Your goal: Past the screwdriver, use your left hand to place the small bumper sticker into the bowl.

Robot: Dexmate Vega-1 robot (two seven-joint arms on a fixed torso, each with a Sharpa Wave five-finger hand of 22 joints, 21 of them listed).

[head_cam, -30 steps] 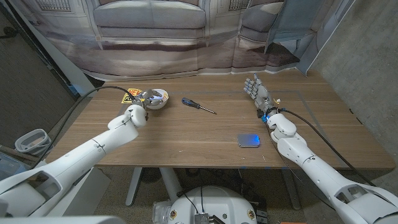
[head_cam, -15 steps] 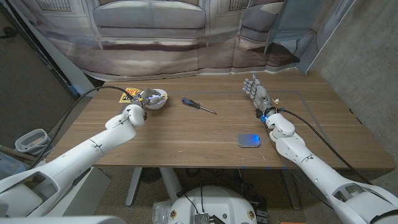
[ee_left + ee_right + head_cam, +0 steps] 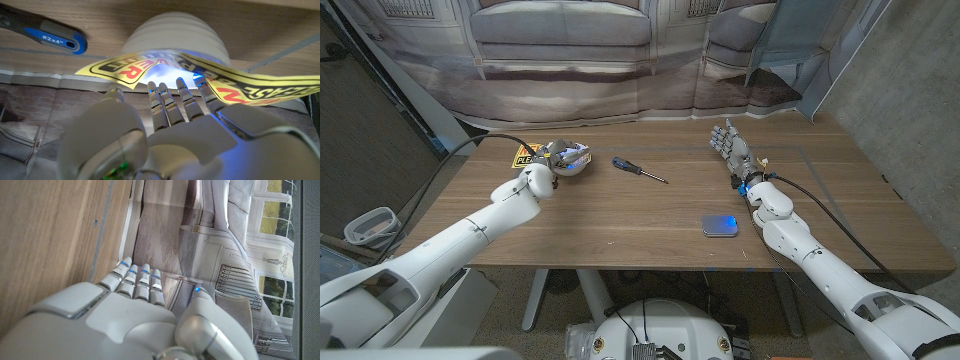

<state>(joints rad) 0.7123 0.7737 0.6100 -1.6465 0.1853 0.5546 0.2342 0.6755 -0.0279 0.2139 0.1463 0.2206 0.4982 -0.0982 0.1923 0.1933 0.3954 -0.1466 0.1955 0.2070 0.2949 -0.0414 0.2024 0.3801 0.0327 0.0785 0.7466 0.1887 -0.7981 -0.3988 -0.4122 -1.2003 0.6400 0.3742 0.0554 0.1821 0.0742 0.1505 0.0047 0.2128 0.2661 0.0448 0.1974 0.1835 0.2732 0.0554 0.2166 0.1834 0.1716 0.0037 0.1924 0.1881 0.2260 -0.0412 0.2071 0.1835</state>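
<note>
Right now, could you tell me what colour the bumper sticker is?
The bumper sticker is yellow with black and red lettering, clearest in the left wrist view.

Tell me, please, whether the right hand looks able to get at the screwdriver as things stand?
Probably yes. The right hand stands open at the table's far right, and the bare wood between it and the screwdriver holds nothing; the blue tin lies nearer the robot, out of that path.

arms: white shells, black cables | left hand: silver-grey, blue-lit fingertips | right hand: same

Head view high over table, wrist views close behind hands
</note>
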